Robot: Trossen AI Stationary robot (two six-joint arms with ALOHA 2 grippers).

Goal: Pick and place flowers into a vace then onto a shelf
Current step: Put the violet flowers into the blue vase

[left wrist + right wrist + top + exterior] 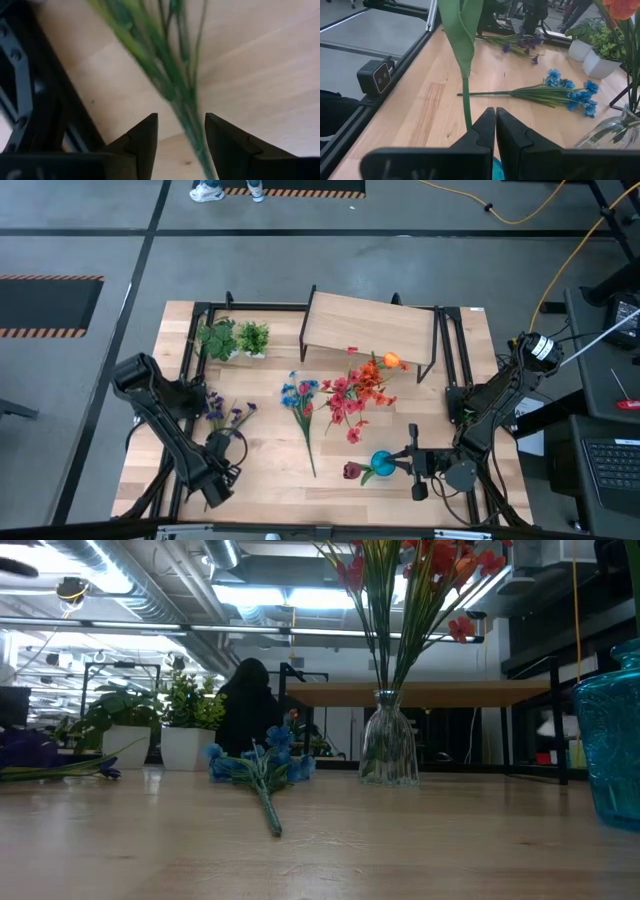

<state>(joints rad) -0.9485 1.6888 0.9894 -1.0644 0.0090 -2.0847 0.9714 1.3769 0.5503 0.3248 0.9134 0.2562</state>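
Purple flowers [228, 414] lie on the surface's left, stems running toward the left gripper [181, 142], between its open fingers; right gripper [495, 131], closed, is at the blue vase

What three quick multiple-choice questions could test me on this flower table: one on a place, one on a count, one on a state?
1. Where does the clear vase holding the red and orange flowers stand?
A. On the raised shelf
B. On the tabletop
C. On the floor

2. How many potted plants are on the table?
A. One
B. Two
C. Four

3. How do the left gripper's fingers stand?
A. Pressed tight together
B. Apart, with green stems between them
C. Hidden from every camera

Answers:
1. B: the low view shows the vase's base resting on the wood.
2. B: the high view shows two leafy pots side by side.
3. B: the left wrist view shows a clear gap between the fingers, with stems running through it.
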